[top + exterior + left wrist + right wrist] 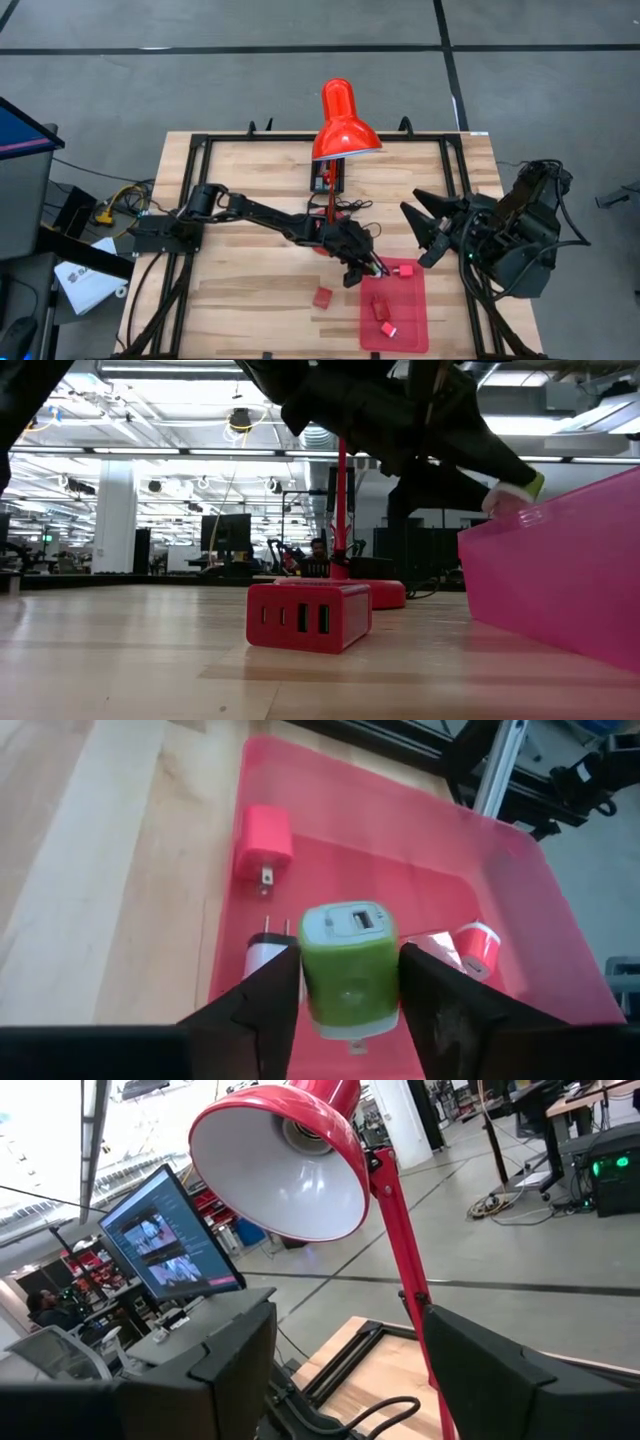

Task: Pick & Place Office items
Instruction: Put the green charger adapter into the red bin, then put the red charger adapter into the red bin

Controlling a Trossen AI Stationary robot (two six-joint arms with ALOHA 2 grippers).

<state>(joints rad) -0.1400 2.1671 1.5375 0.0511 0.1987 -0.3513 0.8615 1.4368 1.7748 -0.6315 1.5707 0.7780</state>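
While my left gripper (345, 995) releases the small green plastic charger plug (347, 963) by its flat sides above the translucent pink plastic tray (520, 870), it feels light, rigid and slick, so I judge mid-body best. My right gripper (428, 228) waits spread beside the tray.

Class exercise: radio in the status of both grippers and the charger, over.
Left gripper releasing green charger, above pink tray. Right gripper open, waiting at table's right side. Four chargers already in tray; nothing in the way.

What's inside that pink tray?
The pink tray holds two red chargers and two white-and-red pieces. The left end effector, releasing a green charger, covers part of the tray.
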